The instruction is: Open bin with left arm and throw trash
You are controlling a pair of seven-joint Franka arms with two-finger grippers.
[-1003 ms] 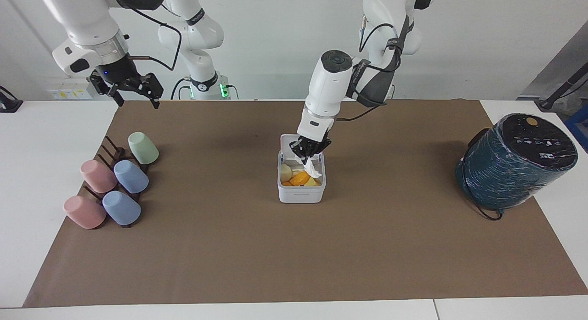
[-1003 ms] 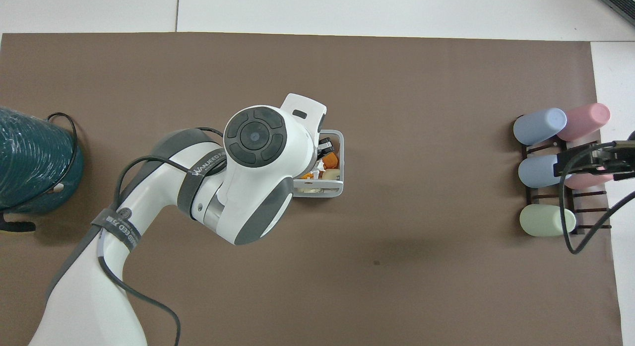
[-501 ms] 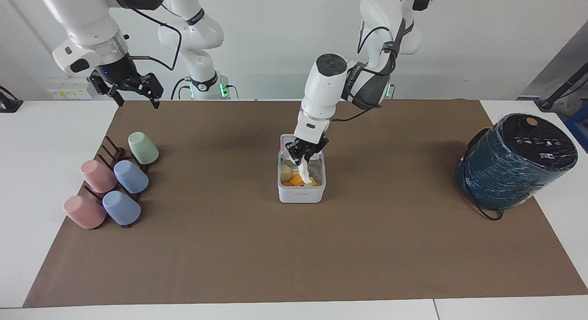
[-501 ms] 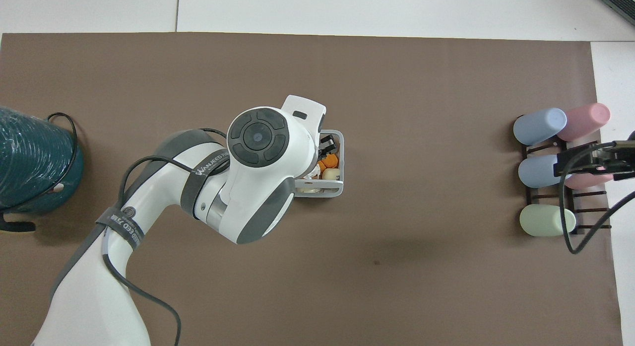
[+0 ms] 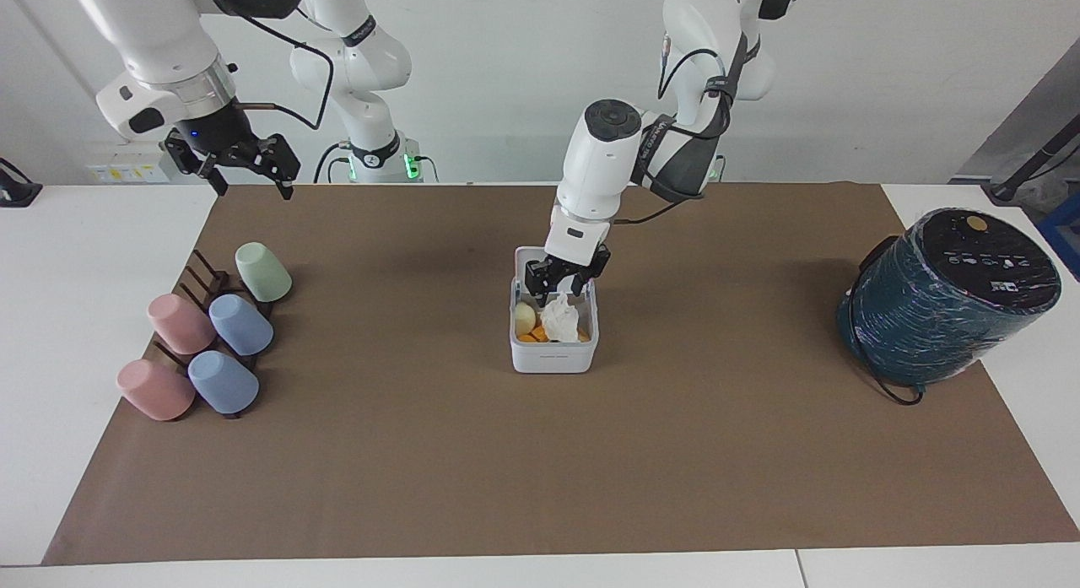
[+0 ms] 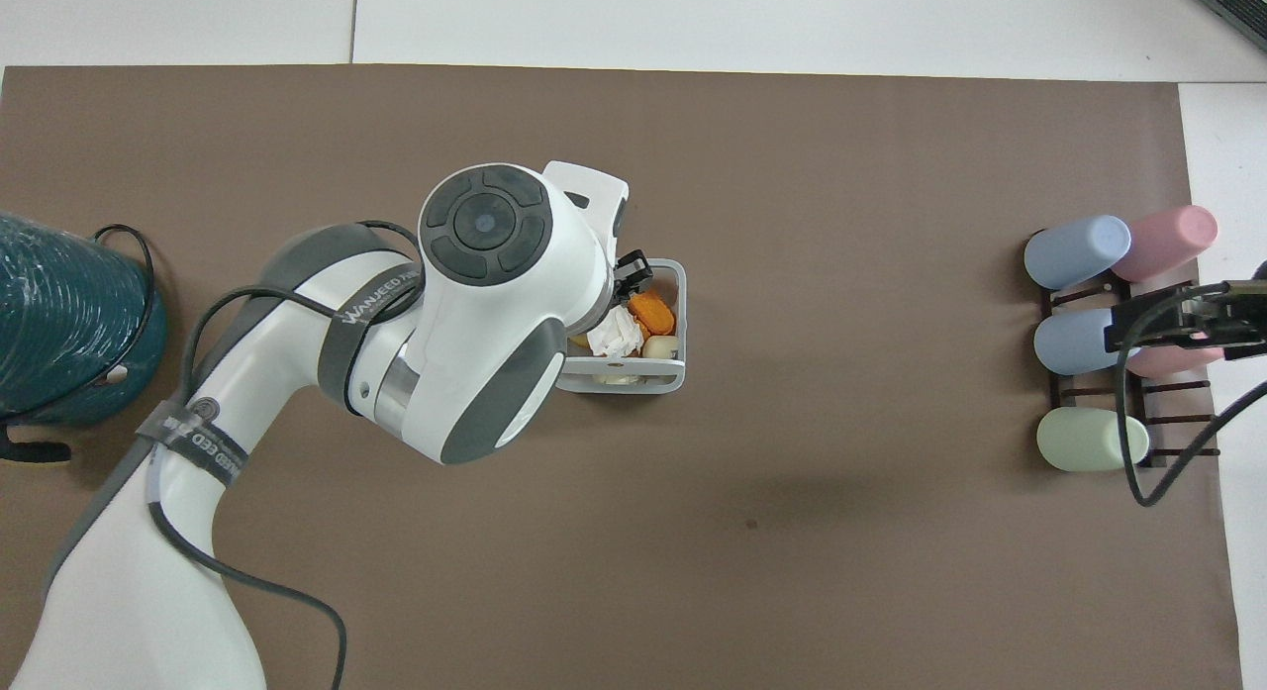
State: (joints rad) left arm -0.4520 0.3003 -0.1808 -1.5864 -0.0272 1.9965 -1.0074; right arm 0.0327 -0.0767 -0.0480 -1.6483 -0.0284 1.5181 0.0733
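Observation:
The small white bin (image 5: 553,358) stands mid-table with its lid (image 5: 530,256) swung up on the side nearer the robots. Inside lie the trash pieces: a crumpled white tissue (image 5: 558,318), an orange peel (image 5: 533,336) and a pale cream peel (image 5: 525,317). My left gripper (image 5: 559,289) hangs open just above the tissue, holding nothing. From overhead the left arm covers part of the bin (image 6: 681,314); the tissue (image 6: 616,332), orange peel (image 6: 651,314) and cream peel (image 6: 660,346) show beside it. My right gripper (image 5: 246,176) waits open in the air at the right arm's end of the table.
A big dark teal wrapped cylinder (image 5: 945,297) with a black cable lies at the left arm's end of the table. A dark rack with several pastel cups (image 5: 211,335) sits at the right arm's end. A brown mat (image 5: 540,453) covers the table.
My left gripper opened and let go of the tissue, which dropped into the bin on top of the peels. The gripper rose slightly. The right arm has not moved.

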